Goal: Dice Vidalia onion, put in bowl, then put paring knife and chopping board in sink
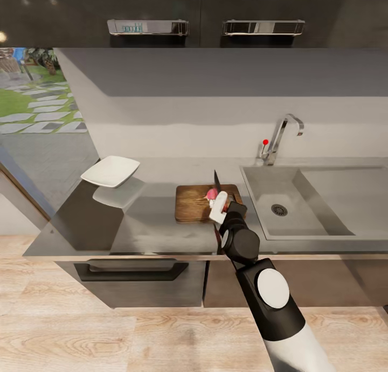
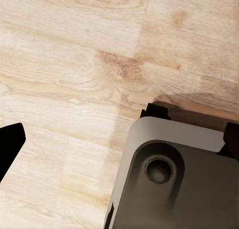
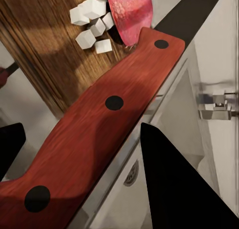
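The chopping board lies on the countertop just left of the sink. My right gripper hovers over the board's right end, shut on the paring knife, whose dark blade points upward. Under the blade, a pink piece of the Vidalia onion rests on the board with several white cubes beside it. The white bowl stands at the counter's left end. My left gripper hangs over the wood floor with a dark fingertip showing at each side edge.
A chrome faucet with a red-tipped lever rises behind the sink, whose drain is bare. Dark wall cabinets hang above. Below my left gripper are the robot's grey base and the plank floor.
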Available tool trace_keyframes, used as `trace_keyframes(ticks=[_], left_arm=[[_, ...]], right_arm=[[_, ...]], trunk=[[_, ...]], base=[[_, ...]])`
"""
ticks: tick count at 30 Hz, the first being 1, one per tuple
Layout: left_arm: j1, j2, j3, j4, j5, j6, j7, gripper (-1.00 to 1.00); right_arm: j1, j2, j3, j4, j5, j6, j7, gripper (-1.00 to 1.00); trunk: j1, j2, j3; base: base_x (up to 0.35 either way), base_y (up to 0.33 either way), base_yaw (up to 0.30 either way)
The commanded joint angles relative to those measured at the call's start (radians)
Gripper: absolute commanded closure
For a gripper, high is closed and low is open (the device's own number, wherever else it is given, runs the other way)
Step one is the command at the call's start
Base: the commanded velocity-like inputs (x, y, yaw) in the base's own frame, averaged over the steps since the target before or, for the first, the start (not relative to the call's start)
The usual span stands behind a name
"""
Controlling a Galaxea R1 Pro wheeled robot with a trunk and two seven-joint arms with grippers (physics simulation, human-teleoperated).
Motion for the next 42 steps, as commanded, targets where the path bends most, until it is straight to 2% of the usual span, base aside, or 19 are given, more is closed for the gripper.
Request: trace_keyframes(ticks=[1,42], left_arm=[[0.000,0.000,-0.009,0.000,0.007,-0.003,0.004,-1.00],[0.000,0.000,-0.009,0.000,0.006,-0.003,0.004,-1.00]], right_arm=[[-0.001,0.000,0.001,-0.001,0.010,0.003,0.008,1.00],[-0.001,0.000,0.006,0.052,0.005,0.003,0.007,1.00]], trunk=[[0.000,-0.001,-0.001],[0.000,-0.001,-0.001]], base=[[0.000,0.000,0.000],[0.000,0.000,0.000]])
